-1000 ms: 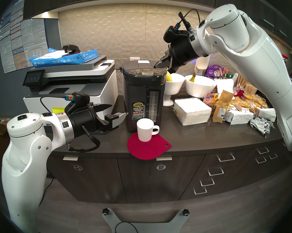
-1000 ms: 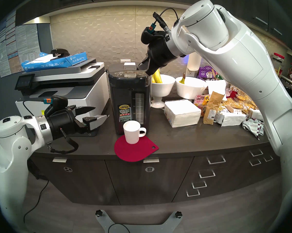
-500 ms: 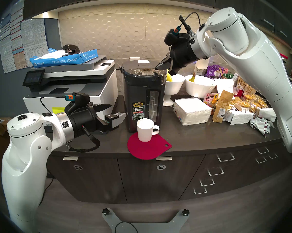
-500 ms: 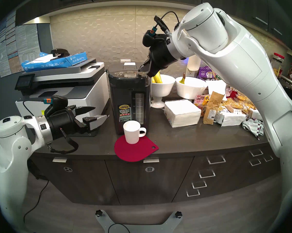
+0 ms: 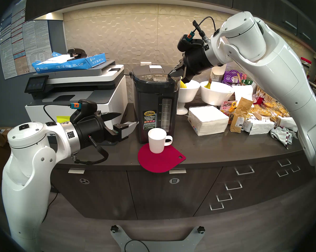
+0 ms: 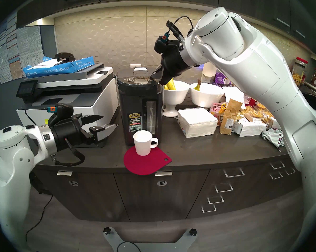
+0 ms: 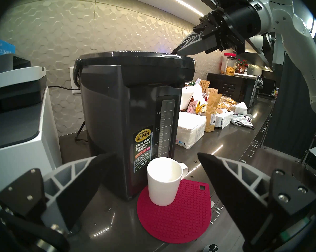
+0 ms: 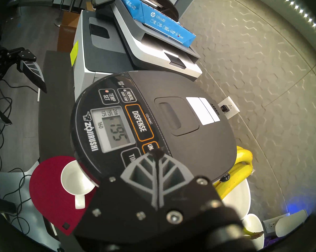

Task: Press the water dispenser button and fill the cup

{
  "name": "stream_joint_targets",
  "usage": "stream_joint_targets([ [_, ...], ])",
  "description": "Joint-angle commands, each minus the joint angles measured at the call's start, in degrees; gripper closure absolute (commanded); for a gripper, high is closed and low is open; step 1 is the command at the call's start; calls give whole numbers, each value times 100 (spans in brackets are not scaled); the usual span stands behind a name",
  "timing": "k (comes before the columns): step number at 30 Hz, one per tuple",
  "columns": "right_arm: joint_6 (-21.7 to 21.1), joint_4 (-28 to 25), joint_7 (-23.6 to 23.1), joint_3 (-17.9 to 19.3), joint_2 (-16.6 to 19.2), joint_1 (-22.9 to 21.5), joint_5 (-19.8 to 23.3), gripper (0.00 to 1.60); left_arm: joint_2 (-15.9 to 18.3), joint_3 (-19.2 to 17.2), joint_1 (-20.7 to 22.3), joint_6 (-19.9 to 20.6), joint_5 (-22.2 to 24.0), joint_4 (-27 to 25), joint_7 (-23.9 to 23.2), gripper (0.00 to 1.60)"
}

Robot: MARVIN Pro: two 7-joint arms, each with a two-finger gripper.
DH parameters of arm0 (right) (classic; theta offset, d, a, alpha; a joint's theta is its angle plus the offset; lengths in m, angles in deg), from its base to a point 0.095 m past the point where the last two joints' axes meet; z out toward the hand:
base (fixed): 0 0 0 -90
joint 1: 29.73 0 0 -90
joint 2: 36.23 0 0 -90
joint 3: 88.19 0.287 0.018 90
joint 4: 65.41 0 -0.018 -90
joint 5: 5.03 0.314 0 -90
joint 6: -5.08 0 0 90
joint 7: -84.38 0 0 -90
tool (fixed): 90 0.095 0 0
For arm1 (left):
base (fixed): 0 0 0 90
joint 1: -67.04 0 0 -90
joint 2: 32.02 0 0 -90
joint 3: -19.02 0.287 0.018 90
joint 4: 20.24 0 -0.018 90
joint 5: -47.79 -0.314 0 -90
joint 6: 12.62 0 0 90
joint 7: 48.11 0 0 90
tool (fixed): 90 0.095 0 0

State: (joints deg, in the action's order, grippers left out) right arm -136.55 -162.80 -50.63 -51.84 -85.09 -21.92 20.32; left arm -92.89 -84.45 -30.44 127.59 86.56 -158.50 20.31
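Printer (image 5: 77, 93) at far left on the counter (image 5: 208, 149), blue paper ream (image 5: 69, 63) on top with a black stapler (image 5: 77, 52) on it; the printer's lower front is blocked by the left arm. Left gripper (image 5: 125, 119) hangs level in front of the printer, claw wide, nothing in it, tips just left of the dispenser (image 5: 155, 108) and apart from it. Dispenser stands mid-counter; gauge and yellow sticker face near, water level hard to read. Cup (image 5: 156, 140) sits on a red mat (image 5: 161, 159) right at the dispenser's base under its front, handle to the right; it looks empty in the left wrist view (image 7: 164, 180), no stream visible. Mat's near edge overhangs the counter. On top, the DISPENSE button (image 8: 140, 123) is clear in the right wrist view, uncovered. Right gripper (image 8: 156, 153) has its claw fully closed, holding nothing, its tip over the small key right of the button, whose label is cut to "UN" by the fingers; contact or a hair above, cannot tell. In the head view that tip (image 5: 170, 74) covers the panel's right end. Further right: two white bowls (image 5: 215, 92) with bananas partly hidden behind gripper and dispenser, napkin stack (image 5: 208, 120), brown bag (image 5: 240, 115), snack packs partly cut off by the right arm
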Motion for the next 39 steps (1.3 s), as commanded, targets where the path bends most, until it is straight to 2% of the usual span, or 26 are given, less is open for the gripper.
stream_joint_targets([
  [1, -19, -44, 9, -22, -29, 15, -6, 160, -13, -8, 2, -6, 2, -85, 7, 0],
  [11, -188, -187, -33, -107, -13, 26, -71, 160, -12, -8, 2, -7, 2, -84, 7, 0],
  [23, -325, -253, -50, -28, -34, -23, -30, 160, -13, -8, 2, -7, 2, -84, 7, 0],
  [39, -337, -583, 124, 32, -35, 274, 9, 160, -12, -7, 3, -7, 2, -83, 6, 0],
])
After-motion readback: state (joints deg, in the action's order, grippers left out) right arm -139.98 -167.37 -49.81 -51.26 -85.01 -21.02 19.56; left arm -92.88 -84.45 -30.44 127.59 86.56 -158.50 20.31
